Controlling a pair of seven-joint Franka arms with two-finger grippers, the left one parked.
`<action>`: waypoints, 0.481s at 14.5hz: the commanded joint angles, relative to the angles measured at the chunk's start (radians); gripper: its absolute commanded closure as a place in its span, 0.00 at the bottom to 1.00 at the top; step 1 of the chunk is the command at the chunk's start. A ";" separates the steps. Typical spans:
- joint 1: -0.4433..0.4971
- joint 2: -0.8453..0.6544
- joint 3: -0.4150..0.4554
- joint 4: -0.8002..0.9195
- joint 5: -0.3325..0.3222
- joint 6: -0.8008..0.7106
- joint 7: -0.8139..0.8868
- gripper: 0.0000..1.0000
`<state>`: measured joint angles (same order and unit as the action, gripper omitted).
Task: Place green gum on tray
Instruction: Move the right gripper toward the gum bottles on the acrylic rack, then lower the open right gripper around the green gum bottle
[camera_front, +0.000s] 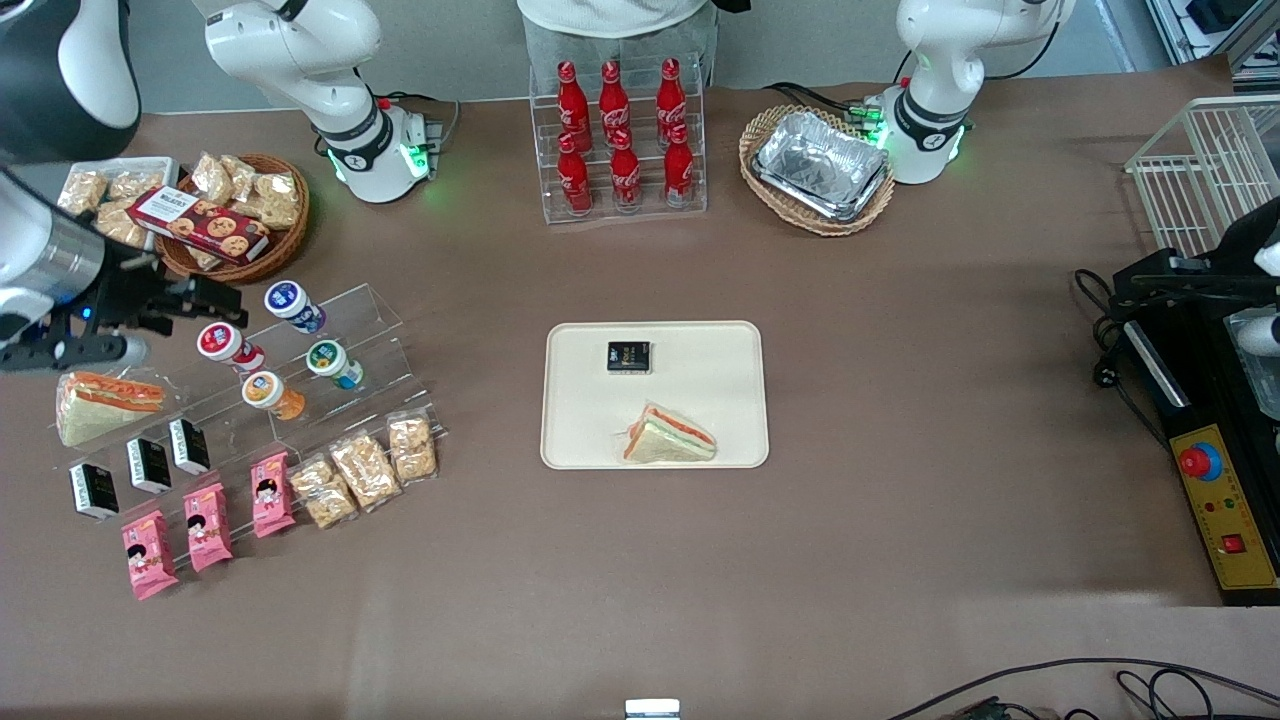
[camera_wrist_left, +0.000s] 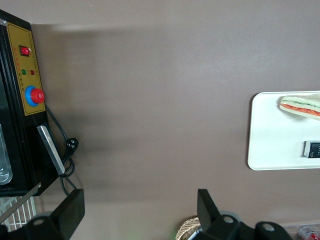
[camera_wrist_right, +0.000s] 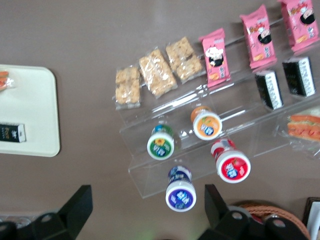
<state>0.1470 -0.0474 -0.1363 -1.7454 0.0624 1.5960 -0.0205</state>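
On the clear stepped shelf (camera_wrist_right: 200, 145), the green gum (camera_wrist_right: 160, 143) stands between orange and blue bottles; my claw (camera_wrist_right: 145, 210), fingers apart, hangs empty above. Descending off-centre could topple neighbours. At nine o'clock, the tray (camera_wrist_right: 35, 115) waits.

**Gum bottles on the clear stepped rack**

The open gripper (camera_wrist_right: 145, 210) hovers above the rack. The green gum (camera_wrist_right: 160, 142) stands on the clear acrylic rack (camera_wrist_right: 210, 145) beside the orange-lidded bottle (camera_wrist_right: 206, 123). The tray (camera_wrist_right: 35, 110) lies well apart.
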 joint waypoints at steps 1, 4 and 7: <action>0.000 -0.163 0.020 -0.199 0.016 0.065 0.022 0.00; 0.006 -0.163 0.034 -0.217 0.014 0.087 0.051 0.00; 0.006 -0.161 0.034 -0.276 0.014 0.160 0.051 0.00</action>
<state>0.1508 -0.1906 -0.1018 -1.9490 0.0637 1.6804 0.0168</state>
